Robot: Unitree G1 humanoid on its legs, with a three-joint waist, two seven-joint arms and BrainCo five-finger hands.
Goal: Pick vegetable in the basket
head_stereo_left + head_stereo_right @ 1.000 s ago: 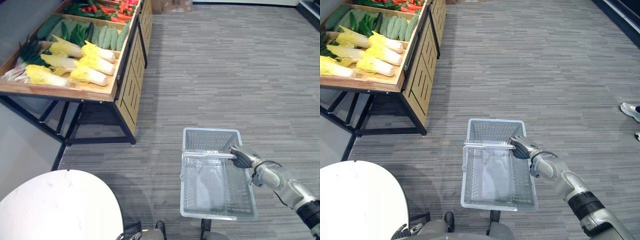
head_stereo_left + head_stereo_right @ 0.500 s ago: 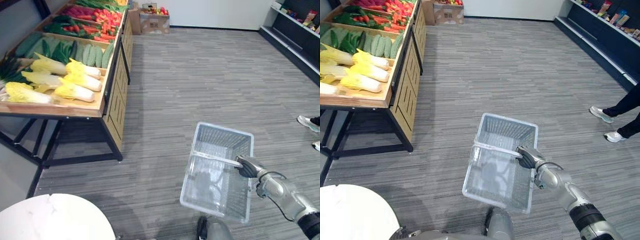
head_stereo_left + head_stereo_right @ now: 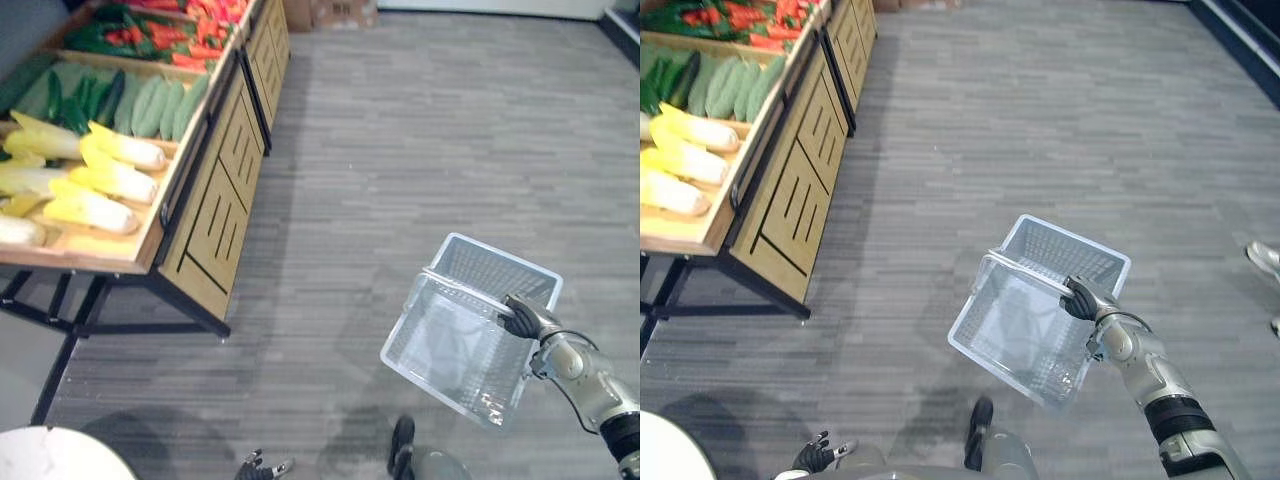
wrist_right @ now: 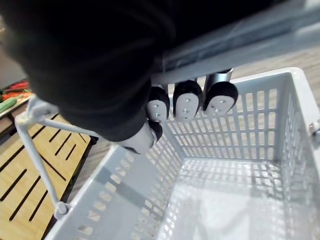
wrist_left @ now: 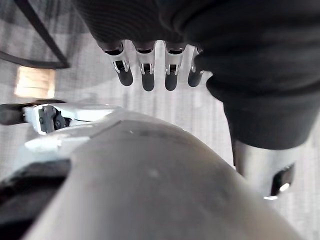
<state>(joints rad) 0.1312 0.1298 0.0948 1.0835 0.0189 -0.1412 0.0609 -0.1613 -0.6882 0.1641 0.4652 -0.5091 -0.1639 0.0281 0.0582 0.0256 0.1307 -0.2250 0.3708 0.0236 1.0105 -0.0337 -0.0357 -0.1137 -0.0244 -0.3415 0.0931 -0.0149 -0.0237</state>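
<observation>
An empty grey plastic basket [image 3: 440,375] hangs tilted above the carpet at the lower right. My right hand [image 3: 522,318] is shut on its handle [image 3: 463,291]; in the right wrist view the fingers [image 4: 185,102] curl round that bar over the bare basket wall [image 4: 240,130]. The vegetables lie on a wooden stand [image 3: 205,215] at the upper left: yellow-white cabbages [image 3: 105,178], green cucumbers [image 3: 160,105] and red ones [image 3: 195,15] further back. My left hand [image 3: 258,466] hangs low at the bottom edge, its fingers [image 5: 145,75] straight and holding nothing.
A broad stretch of grey carpet [image 3: 430,130] lies between the stand and the basket. The rim of a white round table [image 3: 55,462] shows at the bottom left. A person's shoe [image 3: 1265,258] is at the right edge.
The camera has swung, so the stand now looks closer and the white table has slid almost out of view. The basket stays in my right hand and is more tilted.
</observation>
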